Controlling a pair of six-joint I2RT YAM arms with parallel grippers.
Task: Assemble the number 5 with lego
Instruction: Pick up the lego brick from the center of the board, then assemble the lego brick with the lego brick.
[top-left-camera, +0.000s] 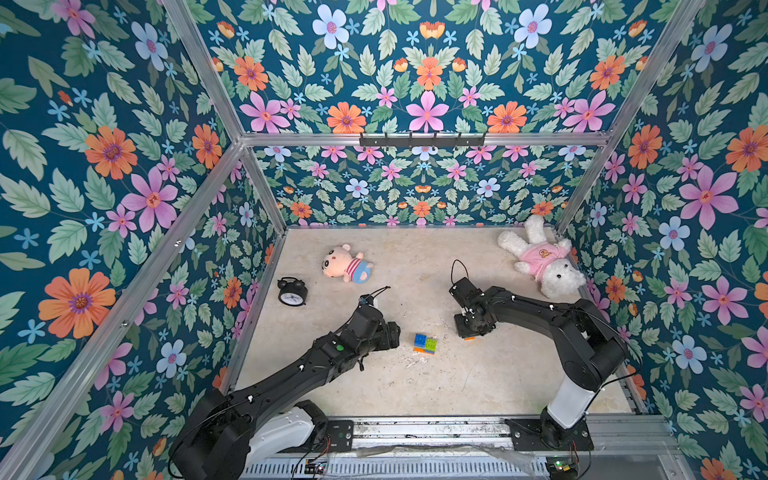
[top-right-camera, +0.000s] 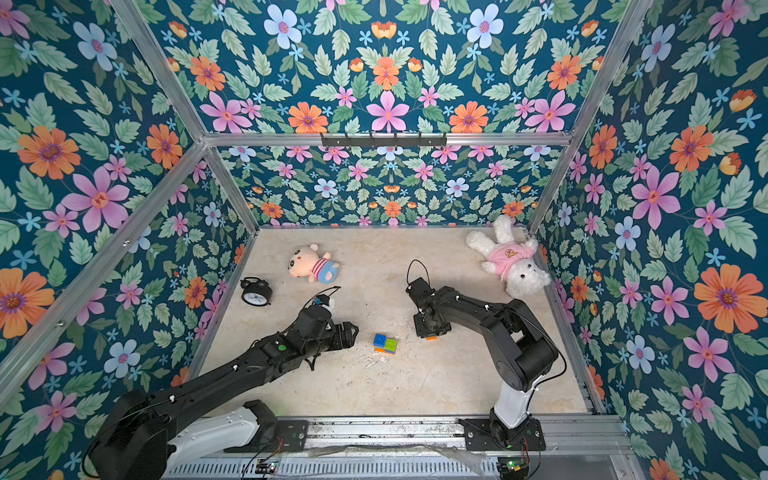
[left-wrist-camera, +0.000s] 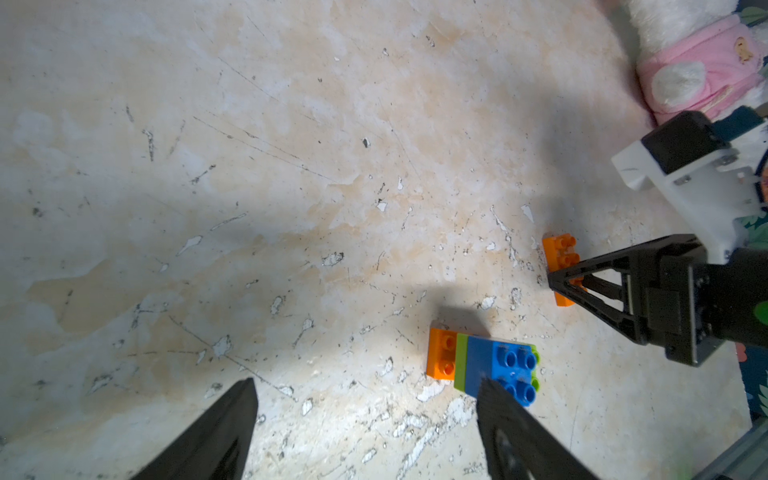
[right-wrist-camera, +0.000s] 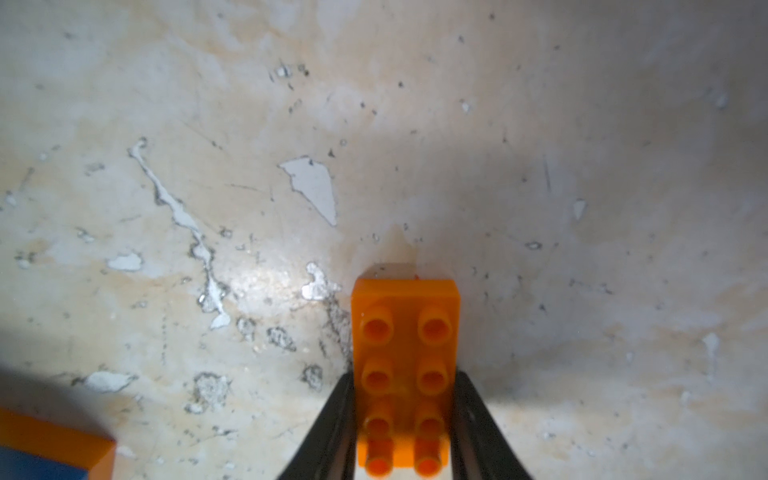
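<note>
Showing eight studs, oblong orange brick (right-wrist-camera: 405, 365)

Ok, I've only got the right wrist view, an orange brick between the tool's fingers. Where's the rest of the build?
Observer: A partial stack of orange, lime-green and blue bricks sits on the table, left of the right tool, between the arms.
Operator: Is the left tool on it?
Observer: No, the left tool is open, just short of the stack.
Operator: Is my brick lifted?
Observer: Not that I can see; the left wrist view shows the orange brick lying on the table.
</note>
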